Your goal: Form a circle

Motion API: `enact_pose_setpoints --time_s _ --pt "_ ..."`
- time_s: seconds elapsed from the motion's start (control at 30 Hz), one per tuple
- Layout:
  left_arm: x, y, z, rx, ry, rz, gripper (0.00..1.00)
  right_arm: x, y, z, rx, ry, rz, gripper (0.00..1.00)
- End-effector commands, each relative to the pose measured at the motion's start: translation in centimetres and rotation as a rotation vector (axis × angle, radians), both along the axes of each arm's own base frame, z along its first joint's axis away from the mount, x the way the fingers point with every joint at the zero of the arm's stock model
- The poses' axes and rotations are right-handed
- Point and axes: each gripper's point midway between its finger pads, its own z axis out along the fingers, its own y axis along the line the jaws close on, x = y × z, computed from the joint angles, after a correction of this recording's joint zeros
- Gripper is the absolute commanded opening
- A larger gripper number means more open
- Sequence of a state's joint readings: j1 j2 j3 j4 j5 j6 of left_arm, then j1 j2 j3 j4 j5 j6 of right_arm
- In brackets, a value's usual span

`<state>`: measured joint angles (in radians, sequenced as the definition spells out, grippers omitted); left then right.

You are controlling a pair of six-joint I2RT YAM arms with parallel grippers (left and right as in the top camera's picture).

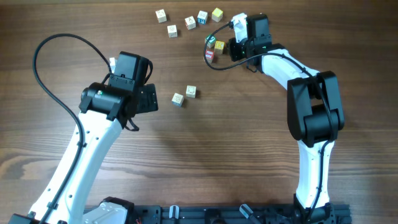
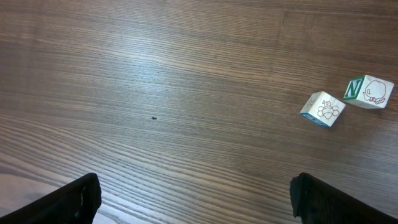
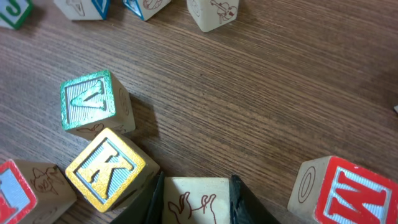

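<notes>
Table (image 1: 249,155): brown wood, fine straight grain, matte. Cubes are small wooden blocks, pale cream, with colour-bordered faces carrying letters or brown line drawings, edges slightly worn.

The circle (image 1: 190,23): not closed. Five cubes sit in a loose, gappy arc at the far side of the table, just left of the right gripper (image 3: 194,180). The cube at the arc's right end is yellowish.

Right gripper: dark fingers clamped on both sides of a cream cube (image 3: 193,208). The yellow K cube (image 3: 106,168) is just beside one finger, the green V cube (image 3: 93,102) is behind it, and the red W cube (image 3: 348,193) is apart on the other side.

Left gripper (image 2: 196,199): fingers wide apart over bare wood. The N cube (image 2: 370,91) and the blue-edged cube (image 2: 323,109) lie close together nearby.
</notes>
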<state>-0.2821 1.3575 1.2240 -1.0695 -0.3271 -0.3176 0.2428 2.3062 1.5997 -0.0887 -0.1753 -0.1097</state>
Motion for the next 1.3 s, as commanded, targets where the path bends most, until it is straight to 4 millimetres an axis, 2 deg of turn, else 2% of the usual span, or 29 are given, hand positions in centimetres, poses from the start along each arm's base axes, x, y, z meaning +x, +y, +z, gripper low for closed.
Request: enact_pose_setpoints --time_s 0.0,0.1,0.2,0.33,0.47,0.63,0.77,0.83,0.87,0.97,1.1,1.13,1.2,1.27 --pt "0.2 0.0 0.3 -0.013 -0.015 0.012 1.0 -0.2 0.7 -0.7 0.069 0.054 -0.055 0.21" --pt "0.2 0.0 0.4 -0.013 -0.015 0.012 1.0 -0.2 1.0 -0.1 0.091 0.051 -0.05 0.18" --pt "0.2 0.0 0.3 -0.013 -0.015 0.012 1.0 -0.2 1.4 1.3 0.126 0.048 -0.054 0.17" --pt "0.2 0.0 0.4 -0.013 -0.015 0.012 1.0 -0.6 1.2 4.7 0.132 0.028 -0.054 0.15" --pt "0.2 0.0 0.4 -0.013 -0.015 0.012 1.0 -2.0 0.9 8.4 0.132 0.029 -0.054 0.14" --pt "0.2 0.0 0.3 -0.013 -0.015 0.012 1.0 -5.1 0.1 12.0 0.134 0.093 -0.075 0.14" --pt "0.2 0.0 0.4 -0.013 -0.015 0.012 1.0 -9.8 1.2 13.3 0.213 0.26 -0.024 0.14" --pt "0.2 0.0 0.4 -0.013 -0.015 0.012 1.0 -11.9 1.6 12.6 0.251 0.374 -0.046 0.13" --pt "0.2 0.0 0.4 -0.013 -0.015 0.012 1.0 -13.3 1.7 11.6 0.259 0.47 -0.1 0.12" --pt "0.2 0.0 0.4 -0.013 -0.015 0.012 1.0 -16.0 2.7 9.9 0.24 0.579 -0.122 0.11" --pt "0.2 0.0 0.4 -0.013 -0.015 0.012 1.0 -18.5 4.9 7.3 0.155 0.607 -0.088 0.11" --pt "0.1 0.0 0.4 -0.013 -0.015 0.012 1.0 -18.8 5.0 6.5 0.126 0.603 -0.12 0.09" --pt "0.2 0.0 0.4 -0.013 -0.015 0.012 1.0 -19.2 4.7 4.6 0.104 0.608 -0.305 0.09" --pt "0.2 0.0 0.4 -0.013 -0.015 0.012 1.0 -19.6 5.4 3.6 0.134 0.612 -0.375 0.09"
